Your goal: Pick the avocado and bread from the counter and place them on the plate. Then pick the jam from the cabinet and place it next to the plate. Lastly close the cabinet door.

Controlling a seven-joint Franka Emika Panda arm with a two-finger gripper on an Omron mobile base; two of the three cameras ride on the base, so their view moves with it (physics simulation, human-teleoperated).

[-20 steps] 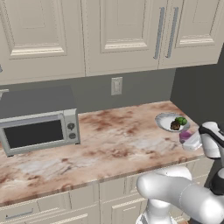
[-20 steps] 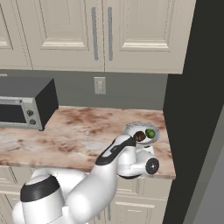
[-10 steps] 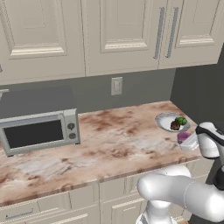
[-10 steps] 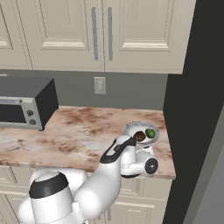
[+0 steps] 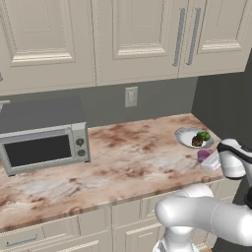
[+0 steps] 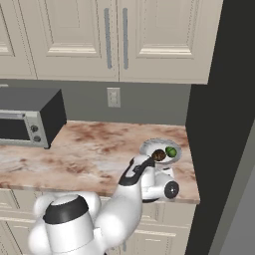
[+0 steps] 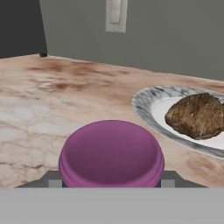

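1. Jaws part-closed on jam, one fingertip at each side of the jar.
2. Jam low at counter front, just beside plate; bread and avocado already on plate.
3. Lower straight until seated, clear of rim.
4. Release only once seated; lift vertically to avoid tipping.
5. Then shut cabinet door — looks closed from here.

I read the tabletop as polished beige stone, reddish marbling. Plate looks like glazed ceramic, grey marbled rim. Bread is rough, matt brown. Jam has a smooth purple satin surface. Avocado is glossy green. Microwave is brushed metal, dark glass door.
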